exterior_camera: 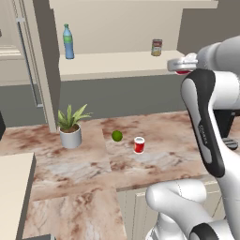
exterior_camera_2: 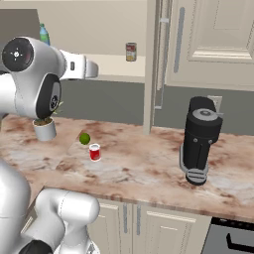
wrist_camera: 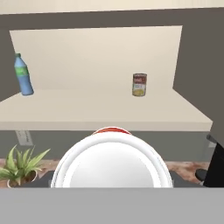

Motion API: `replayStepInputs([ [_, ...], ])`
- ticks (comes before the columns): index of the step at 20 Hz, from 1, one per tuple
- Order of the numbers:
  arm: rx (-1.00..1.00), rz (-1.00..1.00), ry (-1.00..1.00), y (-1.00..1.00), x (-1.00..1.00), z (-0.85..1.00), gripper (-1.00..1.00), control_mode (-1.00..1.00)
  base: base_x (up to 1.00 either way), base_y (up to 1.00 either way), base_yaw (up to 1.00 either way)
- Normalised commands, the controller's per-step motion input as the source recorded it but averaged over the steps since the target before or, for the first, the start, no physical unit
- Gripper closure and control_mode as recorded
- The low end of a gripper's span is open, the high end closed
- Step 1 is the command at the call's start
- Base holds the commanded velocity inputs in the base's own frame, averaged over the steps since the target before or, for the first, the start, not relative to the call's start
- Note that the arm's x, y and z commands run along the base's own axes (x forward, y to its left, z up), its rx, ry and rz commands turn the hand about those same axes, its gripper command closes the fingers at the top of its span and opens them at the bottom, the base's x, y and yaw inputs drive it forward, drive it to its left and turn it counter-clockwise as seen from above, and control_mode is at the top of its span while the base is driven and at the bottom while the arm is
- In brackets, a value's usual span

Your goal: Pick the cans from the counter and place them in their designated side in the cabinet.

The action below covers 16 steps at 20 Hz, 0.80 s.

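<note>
One red can [exterior_camera: 139, 145] [exterior_camera_2: 95, 152] with a white top stands upright on the marbled counter [exterior_camera: 70, 164] [exterior_camera_2: 149, 168], beside a lime. My gripper [exterior_camera: 182, 68] is raised at shelf height, out in front of the middle of the open cabinet's shelf board [exterior_camera: 117, 63] [wrist_camera: 100, 109], and is shut on a second red can [exterior_camera: 183, 71]. In the hand view that can's white top [wrist_camera: 111, 164] sits close before the camera and hides the fingertips. The held can is in front of the shelf, not on it.
On the shelf stand a blue bottle [exterior_camera: 69, 42] [wrist_camera: 23, 75] at the left and a tan-labelled can [exterior_camera: 156, 47] [wrist_camera: 139, 84] toward the right. A lime [exterior_camera: 117, 136], a potted plant [exterior_camera: 70, 126] and a dark coffee machine [exterior_camera_2: 201, 139] sit on the counter.
</note>
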Motion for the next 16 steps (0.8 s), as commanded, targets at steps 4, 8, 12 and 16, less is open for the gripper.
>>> replayStepInputs([
  [4, 0.00, 0.00, 0.00, -0.01, 0.16, -0.03, 1.00, -1.00, 0.00, 0.00, 0.00],
  [8, 0.00, 0.00, 0.00, 0.00, 0.27, -0.10, 1.00, -1.00, 0.00, 0.00, 0.00],
  [12, 0.00, 0.00, 0.00, -0.02, 0.26, -0.06, 1.00, -1.00, 0.00, 0.00, 0.00],
  [16, 0.00, 0.00, 0.00, -0.06, 0.24, 0.00, 1.00, -1.00, 0.00, 0.00, 0.00],
])
